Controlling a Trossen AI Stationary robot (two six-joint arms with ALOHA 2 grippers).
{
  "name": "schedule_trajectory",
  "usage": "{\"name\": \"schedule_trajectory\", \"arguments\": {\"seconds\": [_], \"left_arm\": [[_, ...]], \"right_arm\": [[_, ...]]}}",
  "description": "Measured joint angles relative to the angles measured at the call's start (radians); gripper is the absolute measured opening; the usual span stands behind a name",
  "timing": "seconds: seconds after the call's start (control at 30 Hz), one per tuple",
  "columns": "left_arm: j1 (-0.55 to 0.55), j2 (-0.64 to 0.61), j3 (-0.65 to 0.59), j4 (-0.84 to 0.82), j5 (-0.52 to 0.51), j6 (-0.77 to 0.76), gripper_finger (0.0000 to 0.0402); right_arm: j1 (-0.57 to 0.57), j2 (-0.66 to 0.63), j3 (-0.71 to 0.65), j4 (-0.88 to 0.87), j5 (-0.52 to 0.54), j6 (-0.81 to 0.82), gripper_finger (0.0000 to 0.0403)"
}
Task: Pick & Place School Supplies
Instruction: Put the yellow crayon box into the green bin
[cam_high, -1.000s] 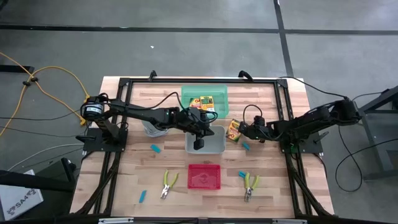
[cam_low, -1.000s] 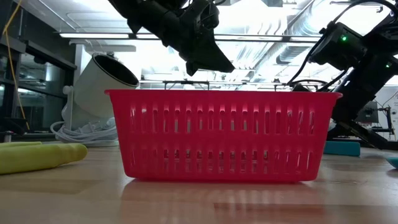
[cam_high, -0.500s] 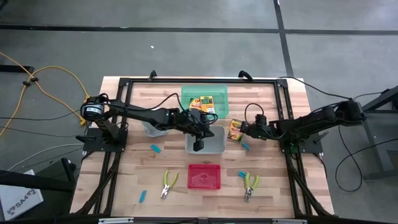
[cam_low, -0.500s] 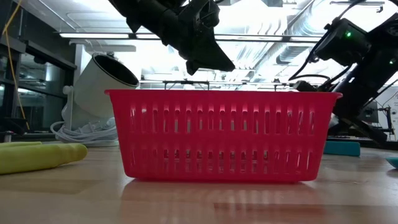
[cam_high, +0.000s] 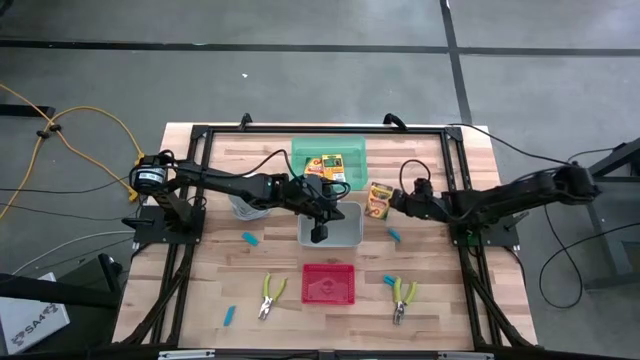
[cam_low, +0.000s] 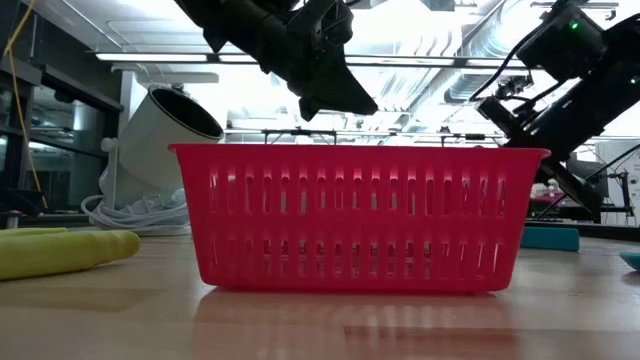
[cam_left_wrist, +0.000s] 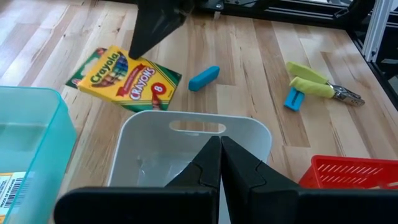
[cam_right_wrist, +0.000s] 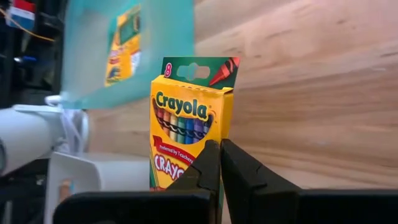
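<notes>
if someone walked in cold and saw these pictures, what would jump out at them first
Most striking is the yellow Crayola crayon box pinched in the right gripper, held above the table between the green tray and the table's right side. Next, the red basket fills the low view; it stands at the table's middle front. The left gripper hangs shut over the grey tray.

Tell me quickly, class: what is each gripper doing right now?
Left gripper: shut, holding nothing, above the grey tray.
Right gripper: shut on the crayon box, lifted above the table.
</notes>
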Motion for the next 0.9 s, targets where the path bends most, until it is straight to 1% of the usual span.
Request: {"name": "schedule_trajectory", "arguments": {"seconds": [0.4, 0.47, 0.57, 0.67, 0.73, 0.8, 0.9], "left_arm": [[0.0, 0.0, 0.0, 0.0, 0.0, -0.004, 0.0001], [0.0, 0.0, 0.0, 0.0, 0.0, -0.004, 0.0001], [0.0, 0.0, 0.0, 0.001, 0.0, -0.003, 0.0001], [0.0, 0.0, 0.0, 0.011, 0.0, -0.003, 0.0001], [-0.001, 0.0, 0.0, 0.018, 0.0, -0.003, 0.0001], [-0.004, 0.0, 0.0, 0.02, -0.001, -0.003, 0.0001], [-0.014, 0.0, 0.0, 0.026, -0.001, -0.003, 0.0001]], "right_arm": [[-0.01, -0.133, 0.001, -0.011, 0.062, -0.068, 0.0003], [-0.024, -0.15, 0.001, 0.007, 0.074, -0.092, 0.0003], [-0.066, -0.159, 0.002, 0.079, 0.083, -0.171, 0.0003], [-0.137, -0.151, 0.002, 0.149, 0.043, -0.244, 0.0003], [-0.191, -0.127, 0.002, 0.19, -0.006, -0.28, 0.0003], [-0.245, -0.089, 0.002, 0.253, -0.053, -0.317, 0.0003], [-0.322, -0.005, 0.003, 0.391, -0.129, -0.378, 0.0003]]}}
